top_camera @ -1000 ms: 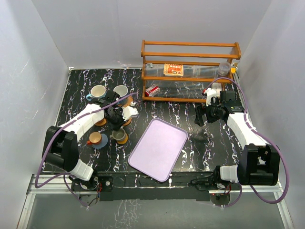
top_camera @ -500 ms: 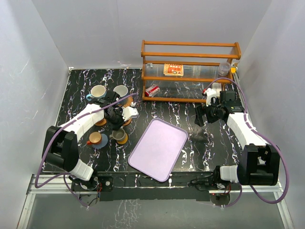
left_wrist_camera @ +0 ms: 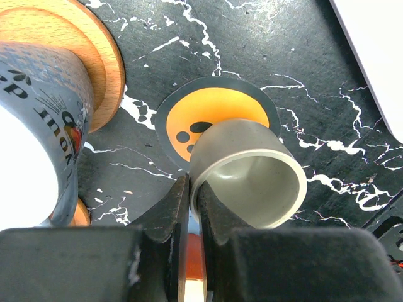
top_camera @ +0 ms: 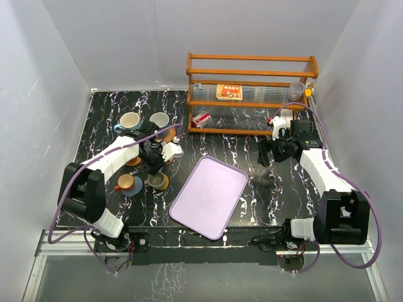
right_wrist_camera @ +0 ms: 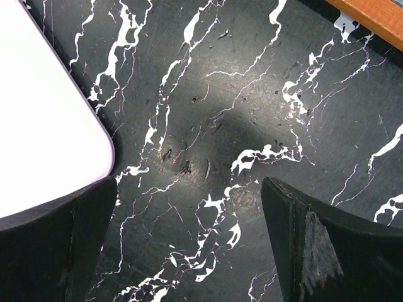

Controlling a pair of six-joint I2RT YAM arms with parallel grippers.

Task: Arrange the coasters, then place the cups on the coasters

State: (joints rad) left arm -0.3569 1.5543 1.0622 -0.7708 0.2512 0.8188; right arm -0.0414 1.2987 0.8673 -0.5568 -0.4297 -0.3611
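My left gripper [left_wrist_camera: 194, 195] is shut on the rim of an olive-grey cup [left_wrist_camera: 252, 176]. The cup is tilted over the near part of an orange coaster with black dots [left_wrist_camera: 214, 113]; whether they touch is unclear. Behind it a printed blue-grey cup [left_wrist_camera: 38, 126] stands on a plain orange coaster [left_wrist_camera: 75, 38]. From above, the left gripper [top_camera: 155, 171] is at the cluster of cups left of the tray. My right gripper [right_wrist_camera: 189, 233] is open over bare marble, and in the top view the right gripper [top_camera: 263, 154] is right of the tray.
A lilac tray [top_camera: 209, 196] lies at the middle front, and its corner [left_wrist_camera: 378, 50] is close to the held cup. A wooden rack [top_camera: 252, 94] at the back holds a printed packet [top_camera: 229, 92] and a red can [top_camera: 201, 119]. Two cups [top_camera: 129, 121] [top_camera: 159, 119] stand back left.
The left gripper has shifted slightly toward the near edge with the olive-grey cup in it. The right arm has not moved.
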